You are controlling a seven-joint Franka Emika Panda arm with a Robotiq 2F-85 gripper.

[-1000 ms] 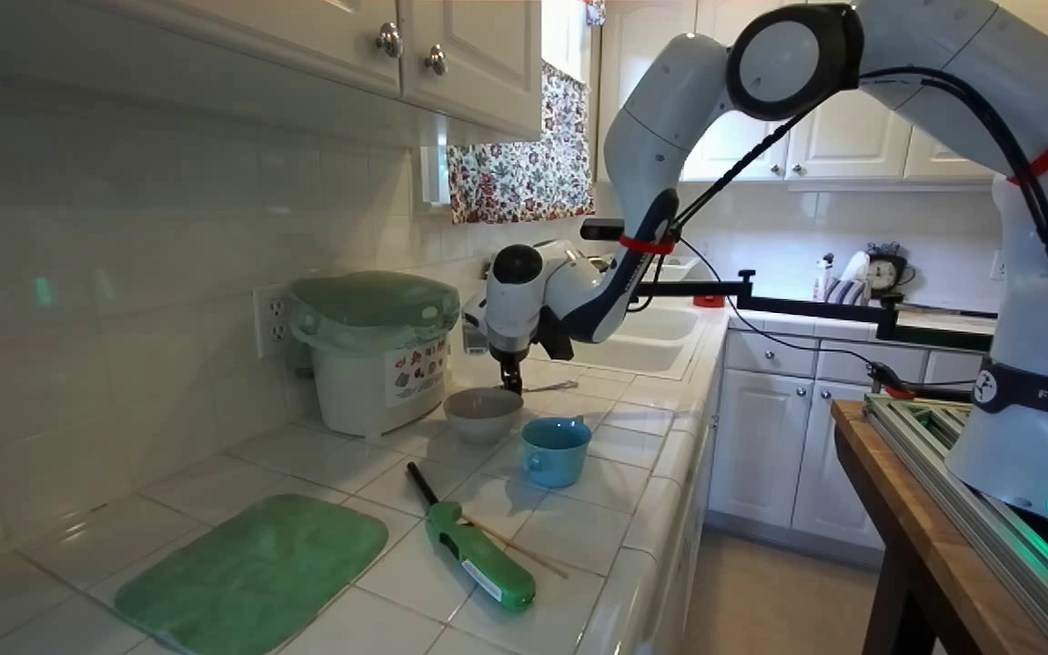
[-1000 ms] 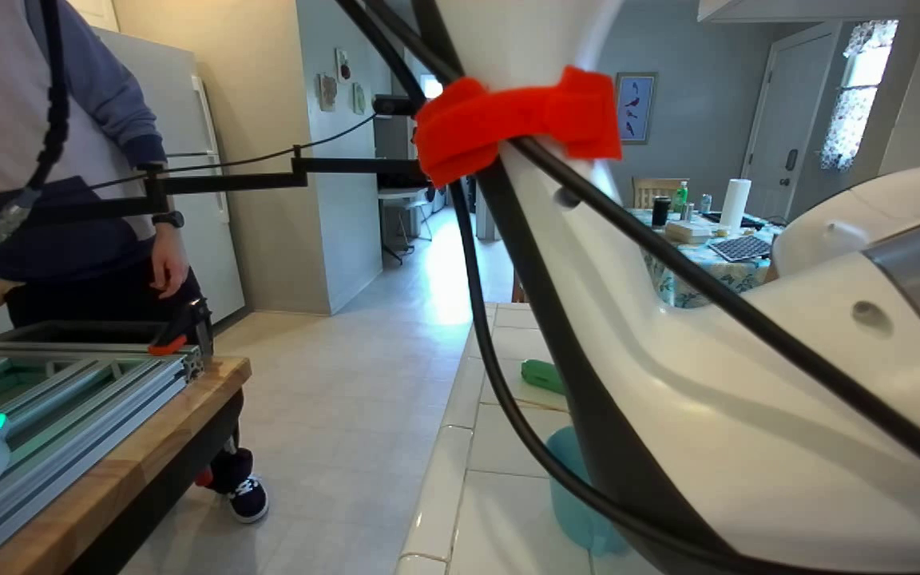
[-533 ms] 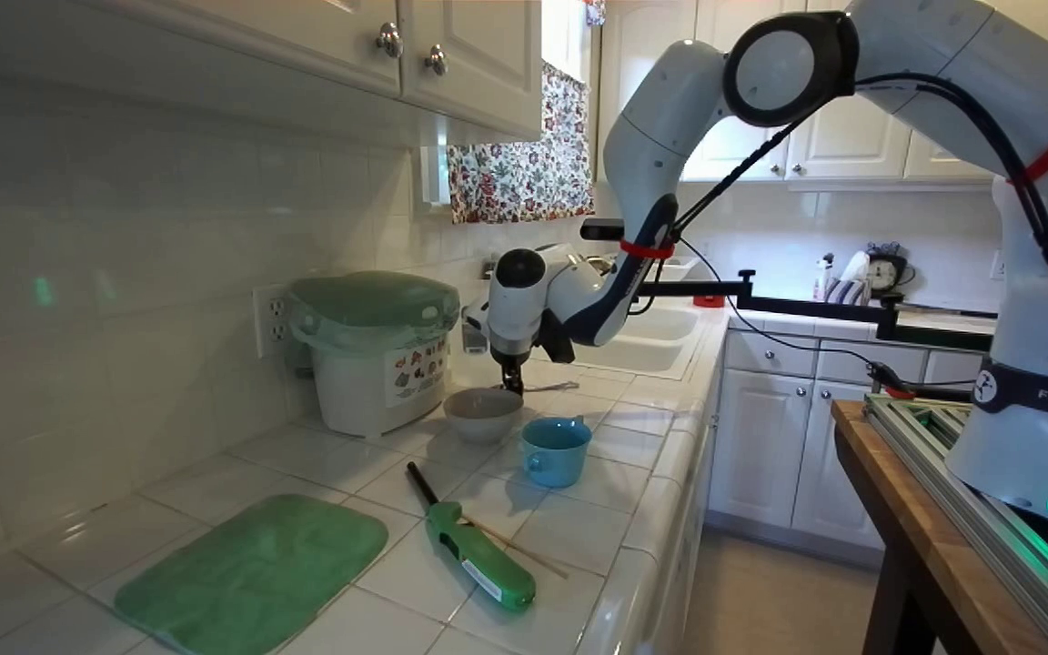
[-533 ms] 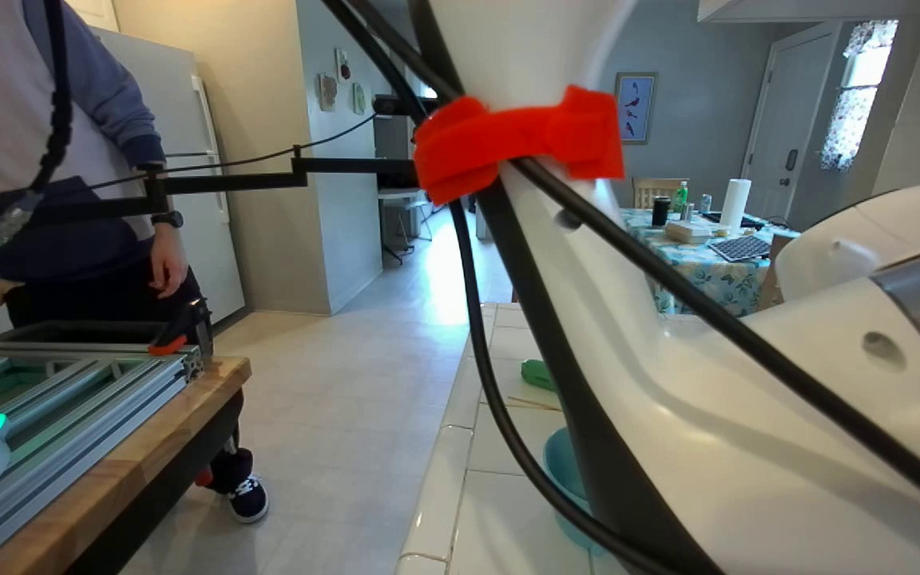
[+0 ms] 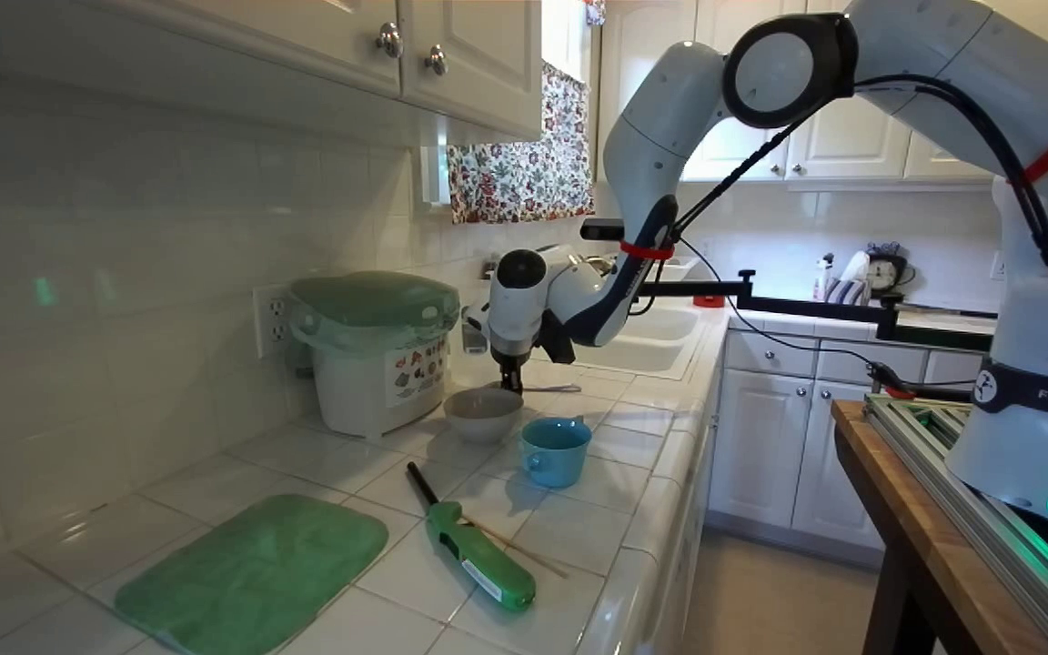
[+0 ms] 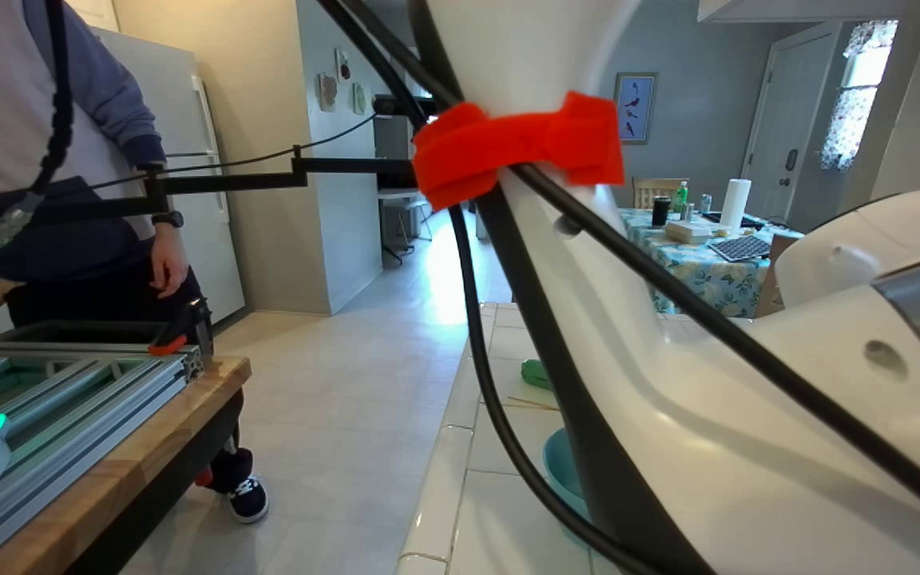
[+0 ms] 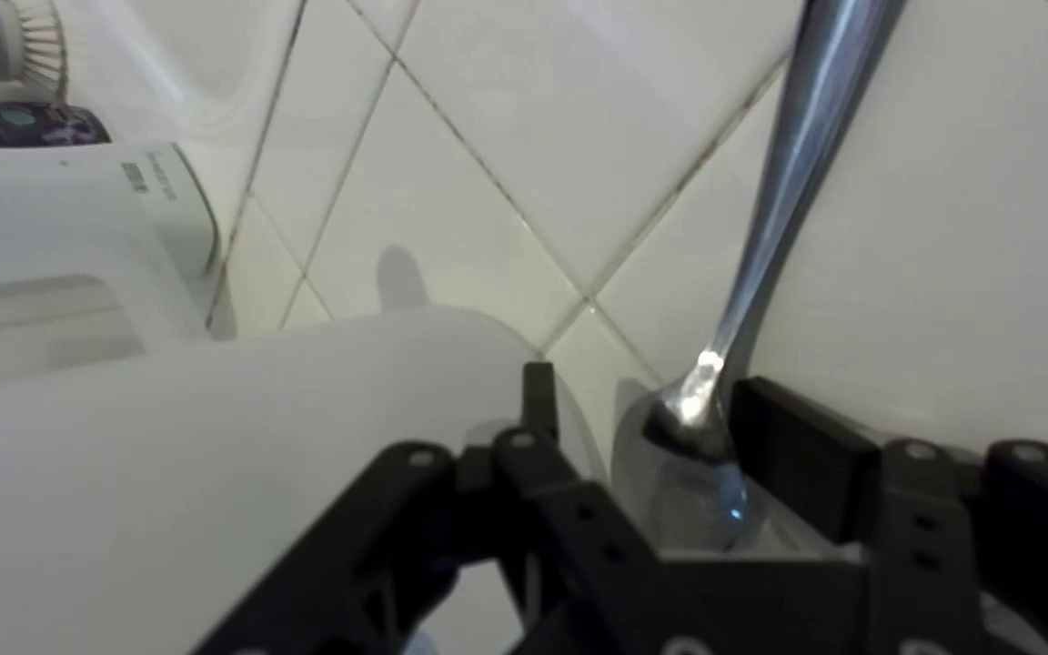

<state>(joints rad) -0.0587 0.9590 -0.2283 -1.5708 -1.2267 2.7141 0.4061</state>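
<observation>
Straddling the spoon (image 7: 775,227), fingers apart, that pincer (image 7: 656,428) could, I'd say, skid it loose: slick metal, lying nearer one finger.

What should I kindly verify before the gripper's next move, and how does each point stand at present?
1. Head of the spoon between the jaws of the gripper: ok, as the wrist view shows.
2. Firm grip on the spoon: not ok, the jaws stand apart with a visible gap on one side.
3. Jaw height over the tiled counter: cannot tell.
4. Clearance from the gray bowl: cannot tell, its rim appears right beside the gripper in an exterior view.
5. Blue cup upright and apart from the gripper: ok.
</observation>
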